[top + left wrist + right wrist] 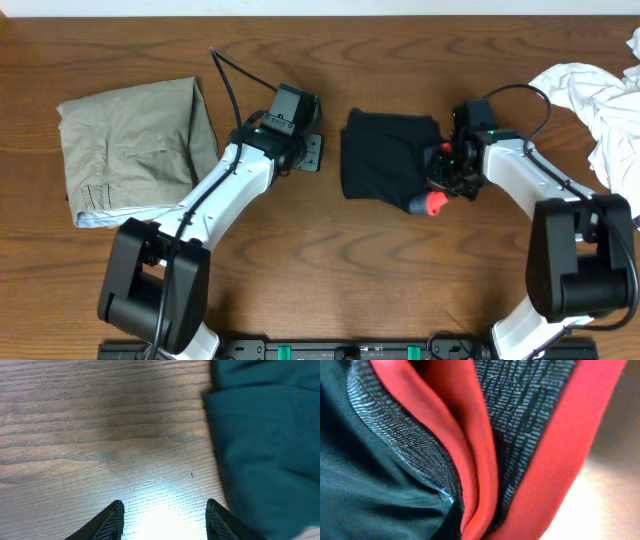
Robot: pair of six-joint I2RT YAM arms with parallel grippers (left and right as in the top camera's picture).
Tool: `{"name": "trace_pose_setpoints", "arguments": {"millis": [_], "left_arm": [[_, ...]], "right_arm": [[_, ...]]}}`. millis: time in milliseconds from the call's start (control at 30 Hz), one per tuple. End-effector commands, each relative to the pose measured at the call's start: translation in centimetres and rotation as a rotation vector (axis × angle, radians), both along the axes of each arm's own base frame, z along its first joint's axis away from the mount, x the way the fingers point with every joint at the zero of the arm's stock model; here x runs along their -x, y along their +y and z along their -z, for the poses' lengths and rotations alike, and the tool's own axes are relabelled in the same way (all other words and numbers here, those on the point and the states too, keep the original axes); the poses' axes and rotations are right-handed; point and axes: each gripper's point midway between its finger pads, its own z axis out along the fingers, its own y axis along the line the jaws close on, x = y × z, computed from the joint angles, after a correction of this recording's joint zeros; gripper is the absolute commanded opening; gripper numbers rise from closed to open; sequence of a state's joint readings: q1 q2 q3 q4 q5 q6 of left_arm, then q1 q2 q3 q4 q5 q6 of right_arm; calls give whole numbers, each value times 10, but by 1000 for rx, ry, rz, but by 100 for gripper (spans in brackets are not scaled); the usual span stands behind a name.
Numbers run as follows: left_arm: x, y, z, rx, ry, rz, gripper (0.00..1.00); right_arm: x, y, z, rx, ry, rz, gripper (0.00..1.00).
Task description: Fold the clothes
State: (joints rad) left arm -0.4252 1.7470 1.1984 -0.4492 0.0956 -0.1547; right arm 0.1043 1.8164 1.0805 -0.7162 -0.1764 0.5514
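A dark teal garment [385, 155] with a red and grey waistband [432, 205] lies folded at the table's middle. My right gripper [445, 178] is at its right edge, shut on the bunched waistband. The waistband [520, 435] fills the right wrist view and hides the fingers. My left gripper [312, 152] is open and empty just left of the garment. In the left wrist view its fingertips [165, 505] hover over bare wood, with the garment [265, 435] to the right.
Folded khaki trousers [135, 150] lie at the left. A crumpled pile of white clothes [600, 105] sits at the far right edge. The wooden table [330, 260] shows bare wood in front.
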Motion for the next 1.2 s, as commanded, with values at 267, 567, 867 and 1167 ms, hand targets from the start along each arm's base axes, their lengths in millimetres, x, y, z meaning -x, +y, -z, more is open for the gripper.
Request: {"name": "trace_pose_setpoints", "arguments": {"millis": [267,567,867,1167], "left_arm": [[-7,7,-12,-30,-44,-1,53],[-7,7,-12,-31,-44,0,53],[-7,7,-12,-30,-43,0,53],[-2,-5,-12,25,-20,31,53]], "right_arm": [[-57,-11,-109,101,-312,-142,1],[-59,2,-103,101,-314,-193,1],[-55,18,-105,45,-323,-286,1],[-25,4,-92,66,-151,-81,1]]}}
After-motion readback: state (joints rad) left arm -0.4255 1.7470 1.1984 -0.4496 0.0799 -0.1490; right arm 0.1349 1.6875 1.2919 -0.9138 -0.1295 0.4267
